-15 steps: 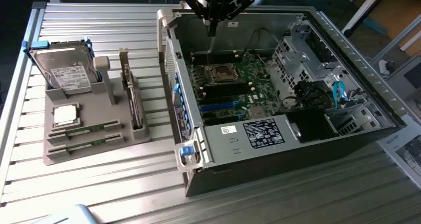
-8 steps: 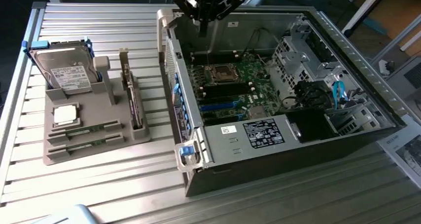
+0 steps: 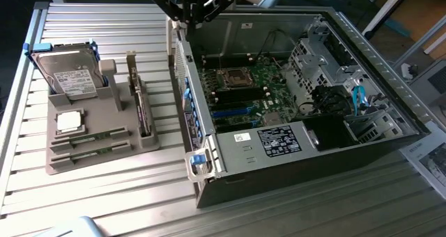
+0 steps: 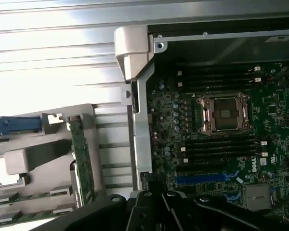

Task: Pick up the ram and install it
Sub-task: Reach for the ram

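Note:
Two ram sticks (image 3: 91, 139) (image 3: 89, 152) lie side by side in slots at the front of a grey holder (image 3: 104, 164) on the exterior view's left. In the wrist view the ram sticks (image 4: 31, 197) (image 4: 29, 215) sit at the holder's edge. My black gripper (image 3: 191, 18) hangs high over the left wall of the open computer case (image 3: 279, 158), well away from the holder. Its fingers (image 4: 149, 207) are shut with nothing between them. On the motherboard (image 4: 168, 115), dark memory slots (image 4: 216, 77) (image 4: 221, 144) run on both sides of the processor socket (image 4: 226, 113).
The holder also carries a hard drive (image 3: 70, 78), a silver processor chip (image 3: 68, 121) and an upright expansion card (image 3: 143, 109). The case's metal side wall (image 4: 140, 125) stands between holder and motherboard. Cables and drive cages (image 3: 348, 106) fill the case's far end. Slatted metal table (image 3: 104, 205) surrounds everything.

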`<action>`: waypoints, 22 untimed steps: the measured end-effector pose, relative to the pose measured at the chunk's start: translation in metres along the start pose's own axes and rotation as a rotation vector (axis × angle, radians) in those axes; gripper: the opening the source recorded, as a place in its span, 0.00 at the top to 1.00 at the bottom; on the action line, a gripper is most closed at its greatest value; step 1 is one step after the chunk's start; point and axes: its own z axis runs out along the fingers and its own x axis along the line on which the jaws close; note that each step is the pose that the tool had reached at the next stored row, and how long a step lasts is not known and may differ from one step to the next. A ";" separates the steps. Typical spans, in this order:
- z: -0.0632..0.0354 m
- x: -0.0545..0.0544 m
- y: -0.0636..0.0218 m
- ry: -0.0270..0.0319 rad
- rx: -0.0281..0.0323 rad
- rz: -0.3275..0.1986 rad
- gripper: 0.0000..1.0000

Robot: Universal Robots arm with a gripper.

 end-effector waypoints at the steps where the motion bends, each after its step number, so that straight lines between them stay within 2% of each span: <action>1: 0.0001 0.007 -0.0005 -0.0001 -0.0001 0.000 0.90; 2: 0.0000 0.017 -0.0014 -0.0001 -0.0001 0.000 0.90; 12: -0.0002 0.064 -0.0049 -0.0002 -0.0001 0.000 0.90; 14: -0.0004 0.078 -0.0061 -0.0001 -0.0001 0.000 0.90; 16: -0.0005 0.088 -0.0069 -0.0001 -0.0001 0.000 0.90; 20: -0.0010 0.120 -0.0093 -0.0001 -0.0001 0.000 0.90; 22: -0.0011 0.132 -0.0103 -0.0001 -0.0001 0.000 0.90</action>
